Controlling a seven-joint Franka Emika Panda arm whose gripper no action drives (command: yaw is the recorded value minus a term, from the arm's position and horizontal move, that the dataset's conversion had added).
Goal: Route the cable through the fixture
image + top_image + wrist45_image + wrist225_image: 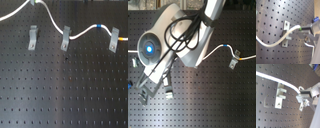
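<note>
The white cable runs from the first exterior view's left edge, up over the top edge, then down past the top of the middle fixture. It goes on through its blue band and yellow band by the right fixture. The left fixture stands below the cable, apart from it. In both wrist views my gripper is shut on the cable, which crosses close over a fixture.
Everything sits on a black perforated board. In the second exterior view the arm hides most of the board's middle. The right fixture and a stretch of cable show beside it.
</note>
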